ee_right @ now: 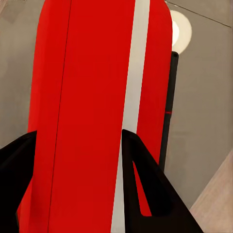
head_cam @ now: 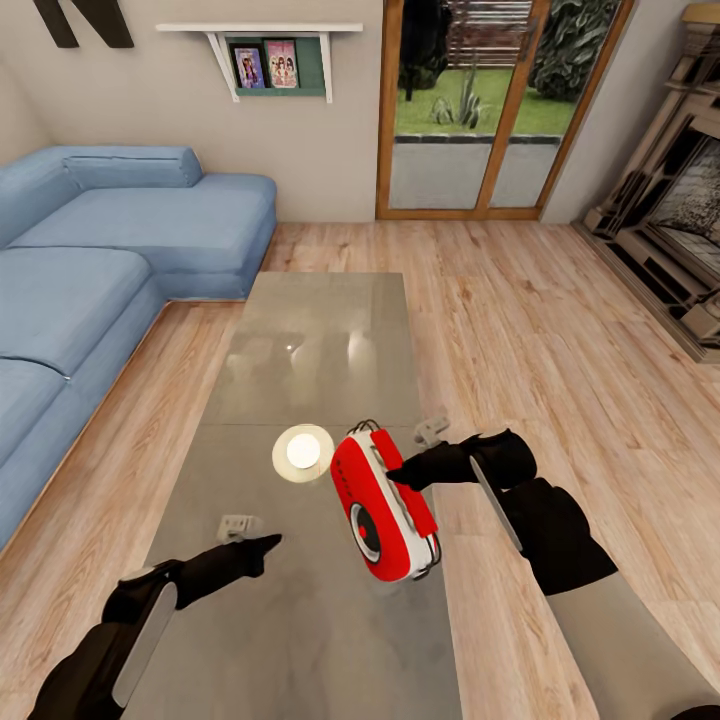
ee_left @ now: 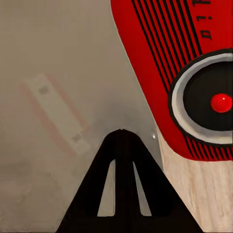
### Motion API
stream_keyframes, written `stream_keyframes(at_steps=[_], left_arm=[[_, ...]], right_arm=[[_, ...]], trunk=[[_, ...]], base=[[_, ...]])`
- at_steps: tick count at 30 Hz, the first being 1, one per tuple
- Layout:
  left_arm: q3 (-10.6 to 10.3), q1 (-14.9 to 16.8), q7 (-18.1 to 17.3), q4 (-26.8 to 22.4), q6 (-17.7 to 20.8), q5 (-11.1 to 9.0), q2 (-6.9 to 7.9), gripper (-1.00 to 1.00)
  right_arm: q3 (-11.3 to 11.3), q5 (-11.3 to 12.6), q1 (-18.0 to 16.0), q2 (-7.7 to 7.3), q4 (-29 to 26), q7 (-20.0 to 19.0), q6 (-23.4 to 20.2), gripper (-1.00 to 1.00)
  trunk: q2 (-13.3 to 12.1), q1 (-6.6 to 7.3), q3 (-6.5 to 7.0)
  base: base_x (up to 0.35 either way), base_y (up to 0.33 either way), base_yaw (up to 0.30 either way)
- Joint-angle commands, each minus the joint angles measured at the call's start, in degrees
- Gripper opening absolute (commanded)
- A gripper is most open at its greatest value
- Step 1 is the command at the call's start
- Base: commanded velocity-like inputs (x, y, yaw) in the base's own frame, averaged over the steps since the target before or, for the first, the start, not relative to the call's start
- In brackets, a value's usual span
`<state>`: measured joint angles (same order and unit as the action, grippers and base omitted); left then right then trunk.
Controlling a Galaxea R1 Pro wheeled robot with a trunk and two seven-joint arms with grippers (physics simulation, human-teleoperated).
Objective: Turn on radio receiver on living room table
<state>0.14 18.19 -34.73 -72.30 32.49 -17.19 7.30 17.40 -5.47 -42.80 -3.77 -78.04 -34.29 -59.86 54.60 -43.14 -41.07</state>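
The red radio receiver (head_cam: 380, 510) with its white trim band and round dial is tilted on edge over the glossy table (head_cam: 320, 330), near its right edge. My right gripper (head_cam: 397, 475) is shut on the radio, one black finger on each side of its body (ee_right: 97, 97). My left gripper (head_cam: 265, 545) hovers low over the table to the radio's left, shut, with its fingers (ee_left: 121, 145) pressed together into a point. The radio's dial face (ee_left: 213, 102) is turned towards that gripper, a short gap away.
A round cream disc (head_cam: 303, 453) lies on the table just behind the radio. The blue sectional sofa (head_cam: 100, 260) runs along the left. Wood-framed glass doors (head_cam: 480, 110) stand at the back and the fireplace (head_cam: 670, 220) at the right. Plank floor surrounds the table.
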Motion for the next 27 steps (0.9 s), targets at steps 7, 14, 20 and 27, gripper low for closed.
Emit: stream_keyframes(at_steps=[7, 14, 20, 27], left_arm=[[-0.38, 0.0, -0.15, -0.89, 3.5, -0.08, -0.17, -1.0], [-0.48, 0.0, -8.58, -2.16, 3.92, -0.01, -0.35, -1.0], [-0.44, 0.0, -11.63, -2.23, 3.98, -0.03, -0.36, -1.0], [-0.4, 0.0, -11.76, -3.6, 5.79, -0.41, -0.83, -1.0]], right_arm=[[-0.17, 0.7, 0.0, 0.08, -0.01, -0.16, -0.14, -1.0], [-0.18, 0.74, 0.0, 0.08, -0.01, -0.22, -0.14, -1.0], [-0.14, 0.85, 0.0, 0.16, -0.01, -0.25, -0.14, -1.0], [-0.07, 0.78, 0.0, 0.29, -0.01, -0.26, -0.14, -1.0]], trunk=[[0.0, 0.0, 0.0], [0.0, 0.0, 0.0], [0.0, 0.0, 0.0], [0.0, 0.0, 0.0]], base=[[0.0, 0.0, 0.0], [0.0, 0.0, 0.0], [0.0, 0.0, 0.0], [0.0, 0.0, 0.0]])
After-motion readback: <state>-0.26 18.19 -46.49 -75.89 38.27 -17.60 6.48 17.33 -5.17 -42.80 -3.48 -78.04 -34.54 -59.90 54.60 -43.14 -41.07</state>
